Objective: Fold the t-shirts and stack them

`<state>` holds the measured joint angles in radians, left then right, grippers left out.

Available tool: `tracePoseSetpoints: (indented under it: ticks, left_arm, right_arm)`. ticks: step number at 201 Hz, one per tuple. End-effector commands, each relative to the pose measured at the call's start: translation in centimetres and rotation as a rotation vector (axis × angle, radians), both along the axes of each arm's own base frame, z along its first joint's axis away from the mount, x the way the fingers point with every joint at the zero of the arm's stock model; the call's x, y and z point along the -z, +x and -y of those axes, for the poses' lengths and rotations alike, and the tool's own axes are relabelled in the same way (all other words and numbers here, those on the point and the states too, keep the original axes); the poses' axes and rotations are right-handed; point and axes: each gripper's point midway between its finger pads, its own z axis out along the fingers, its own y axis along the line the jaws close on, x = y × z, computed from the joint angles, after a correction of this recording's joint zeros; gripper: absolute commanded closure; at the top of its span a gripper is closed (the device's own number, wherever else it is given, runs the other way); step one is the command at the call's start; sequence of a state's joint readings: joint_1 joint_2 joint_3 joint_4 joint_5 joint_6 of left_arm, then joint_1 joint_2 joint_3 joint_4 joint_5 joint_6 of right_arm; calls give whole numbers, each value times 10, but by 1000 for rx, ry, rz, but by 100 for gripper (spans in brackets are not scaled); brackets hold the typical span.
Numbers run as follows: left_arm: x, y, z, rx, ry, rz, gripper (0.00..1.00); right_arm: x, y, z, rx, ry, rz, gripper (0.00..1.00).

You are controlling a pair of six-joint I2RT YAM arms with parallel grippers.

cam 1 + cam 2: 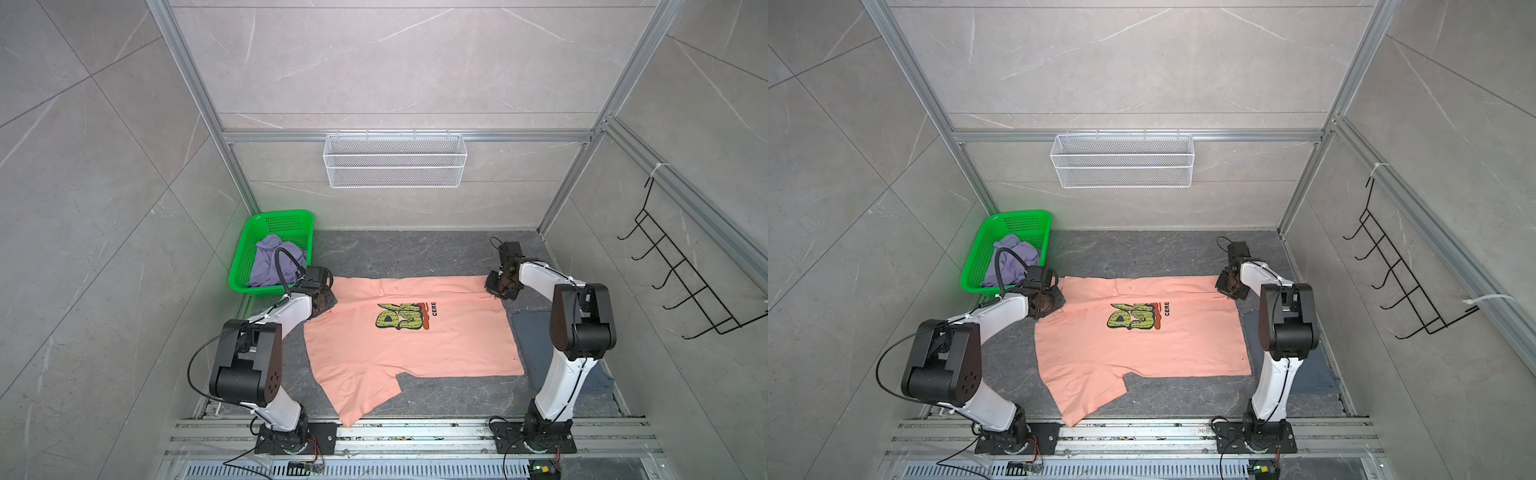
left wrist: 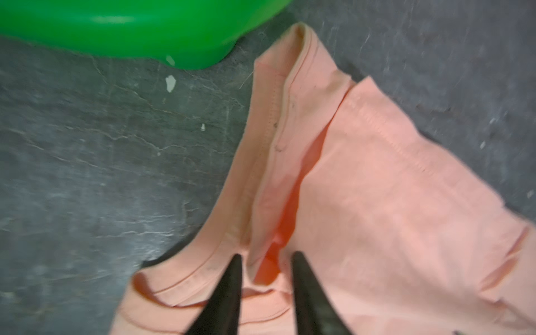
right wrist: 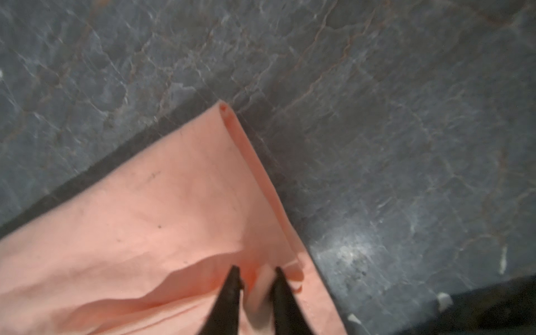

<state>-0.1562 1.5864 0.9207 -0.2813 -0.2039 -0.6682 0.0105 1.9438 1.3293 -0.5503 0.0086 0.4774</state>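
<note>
t-shirts: three counted.
peach-pink t-shirt [image 1: 411, 353]: one, spread flat mid-desk [image 1: 415, 249], print [image 1: 401, 316] turned up, far edge folded over, one sleeve laid toward the near rail.
lavender t-shirt [image 1: 272, 259]: one, crumpled in the single green basket [image 1: 286, 224], far left.
blue-grey t-shirt [image 1: 534, 332]: one, laid flat at the right, partly hidden by the right arm.
left jaws: parted, set astride a raised fold beside the peach collar.
right jaws: parted at the peach shirt's far right corner, blurred fabric seen between them.
wire basket [image 1: 395, 160]: one, hung on the rear rail.
</note>
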Motion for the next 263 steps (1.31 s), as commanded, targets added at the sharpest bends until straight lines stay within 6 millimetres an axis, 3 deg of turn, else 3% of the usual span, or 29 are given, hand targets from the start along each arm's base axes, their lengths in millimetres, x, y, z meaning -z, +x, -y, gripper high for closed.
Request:
tracePoseSetpoints:
  ticks: [1,31,59,96,136,202,263]
  left_arm:
    - [-39,6,-9,-24,35,87,53]
    - [-62,27,-2,46,48,124,46]
    - [-55,57,12,128,32,100,46]
    - [-34,100,28,182,-2,60,47]
    - [-10,127,35,203,-40,22,51]
    - [9,140,29,191,-30,-2,53]
    - [19,141,29,189,-42,-17,60]
  right_arm:
    - [-26,0,9,55,-15,53,59]
    - [-62,16,6,83,12,153,51]
    - [-76,30,0,94,58,196,48]
    - [-63,33,-10,111,127,180,49]
    - [-49,26,-29,94,193,164,49]
    - [-19,17,-46,98,205,97,49]
    - [-12,23,-43,106,185,72,49]
